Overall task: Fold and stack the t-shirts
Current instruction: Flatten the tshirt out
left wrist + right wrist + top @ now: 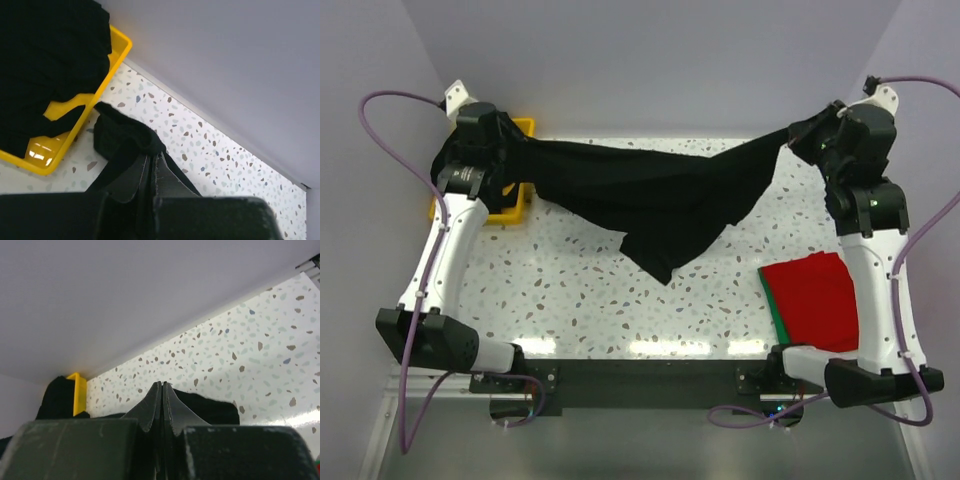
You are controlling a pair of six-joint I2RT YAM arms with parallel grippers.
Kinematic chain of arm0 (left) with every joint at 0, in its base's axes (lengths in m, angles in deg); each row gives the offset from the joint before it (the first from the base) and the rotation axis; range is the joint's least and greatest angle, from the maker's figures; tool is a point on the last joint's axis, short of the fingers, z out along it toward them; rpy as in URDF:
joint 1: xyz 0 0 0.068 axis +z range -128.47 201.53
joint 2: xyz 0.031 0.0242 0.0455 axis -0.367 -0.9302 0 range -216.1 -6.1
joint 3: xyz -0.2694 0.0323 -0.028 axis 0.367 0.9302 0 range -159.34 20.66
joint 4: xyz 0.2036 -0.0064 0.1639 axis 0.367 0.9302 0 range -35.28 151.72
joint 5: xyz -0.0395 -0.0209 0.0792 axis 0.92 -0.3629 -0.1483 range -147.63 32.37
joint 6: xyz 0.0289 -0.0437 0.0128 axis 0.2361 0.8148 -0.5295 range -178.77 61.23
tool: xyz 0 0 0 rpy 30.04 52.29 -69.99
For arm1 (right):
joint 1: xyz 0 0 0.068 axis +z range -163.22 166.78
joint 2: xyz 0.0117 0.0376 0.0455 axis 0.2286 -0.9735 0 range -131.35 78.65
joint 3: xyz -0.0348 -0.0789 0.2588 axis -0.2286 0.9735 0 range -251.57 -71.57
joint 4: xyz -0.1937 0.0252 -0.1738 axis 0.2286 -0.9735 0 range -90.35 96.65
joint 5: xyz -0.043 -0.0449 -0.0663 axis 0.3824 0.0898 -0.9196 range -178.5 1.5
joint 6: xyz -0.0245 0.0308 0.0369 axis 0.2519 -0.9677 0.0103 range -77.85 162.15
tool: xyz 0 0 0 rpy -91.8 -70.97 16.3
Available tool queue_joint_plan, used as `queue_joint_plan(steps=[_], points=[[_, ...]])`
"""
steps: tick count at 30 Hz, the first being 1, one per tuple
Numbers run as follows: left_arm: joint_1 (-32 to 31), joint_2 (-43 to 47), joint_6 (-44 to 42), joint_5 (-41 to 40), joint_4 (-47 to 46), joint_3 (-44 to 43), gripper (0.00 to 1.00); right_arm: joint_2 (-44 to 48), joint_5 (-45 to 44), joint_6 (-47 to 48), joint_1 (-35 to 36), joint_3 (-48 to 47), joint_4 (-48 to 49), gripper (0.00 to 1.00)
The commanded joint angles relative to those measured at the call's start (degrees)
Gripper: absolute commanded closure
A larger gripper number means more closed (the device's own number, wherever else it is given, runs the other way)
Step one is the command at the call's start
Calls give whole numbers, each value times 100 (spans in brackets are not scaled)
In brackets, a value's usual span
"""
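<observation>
Cloth bridges both arms — a black t-shirt (650, 195) hangs from the left jaws to the right jaws, each pair clamped shut on one end, its long axis running jaw to jaw and its middle sagging below them toward the bench (570, 290). A folded red t-shirt (815, 300) lies on the bench below the right jaws, so the right arm looks nearer the stack — laying down likely starts there.
</observation>
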Motion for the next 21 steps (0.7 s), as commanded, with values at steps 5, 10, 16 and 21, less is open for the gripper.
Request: queue_joint_plan(steps=[5, 10, 16, 21], points=[[121, -920, -149, 466, -652, -1071, 100, -1223, 258, -296, -240, -1116, 1095, 100], [165, -2412, -149, 1053, -925, -2517, 100, -2280, 778, -621, -442, -1965, 1993, 100], [376, -3628, 45, 1906, -881, -4707, 100, -3326, 858, -587, -504, -3961, 2188, 100], [841, -3261, 615, 2452, -1941, -4730, 100, -3416, 735, -551, -504, -5019, 2442, 100]])
